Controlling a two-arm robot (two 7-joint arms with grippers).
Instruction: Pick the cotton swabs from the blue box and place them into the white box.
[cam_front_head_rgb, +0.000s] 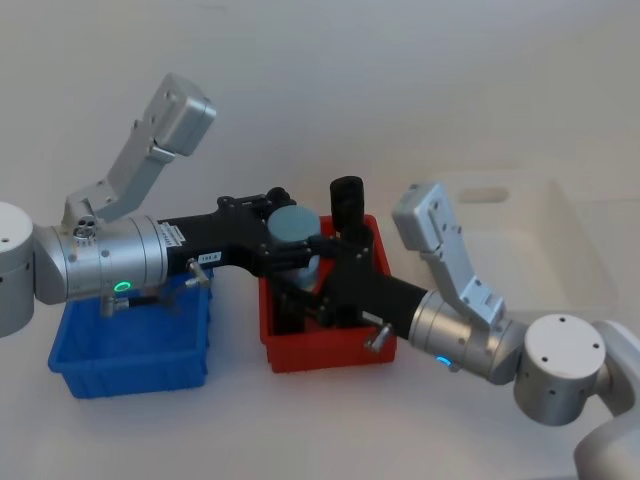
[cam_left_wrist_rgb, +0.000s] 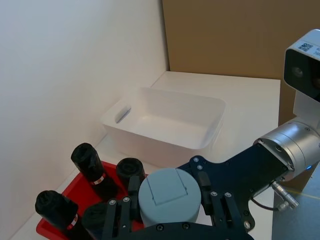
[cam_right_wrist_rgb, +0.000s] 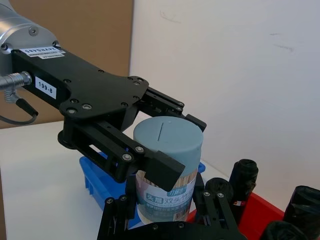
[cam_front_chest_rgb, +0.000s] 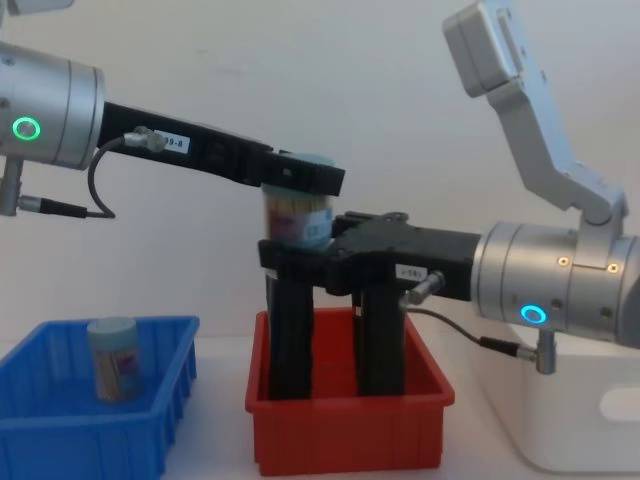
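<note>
Currently, left gripper (cam_right_wrist_rgb: 172, 147): jaws opening at the jar's grey lid and letting go of it, upright in the air above the red bin (cam_front_chest_rgb: 350, 430).

Right gripper (cam_front_head_rgb: 303, 262): meeting the same jar lower down, at the label band. It is already gripping.

Step, as judged: hand-over from left to right, since the white box (cam_left_wrist_rgb: 165, 142) is lying on the right arm's side.

Handling note: the right gripper should be squeezing squarely across the label, below the left's hold, before the left is letting go. The left should then be opening fully and backing away level, so the jar is not tipping onto the black objects (cam_left_wrist_rgb: 92, 167) standing in the red bin beneath.

Remaining stock: second jar (cam_front_chest_rgb: 112, 358), standing upright in the blue box (cam_front_head_rgb: 130, 375).

Obscured:
- The jar's base is hiding behind black linkwork.
- The blue box's floor is partly lying under the left arm in the head view.
- The white box is running off the edge in the chest view.
</note>
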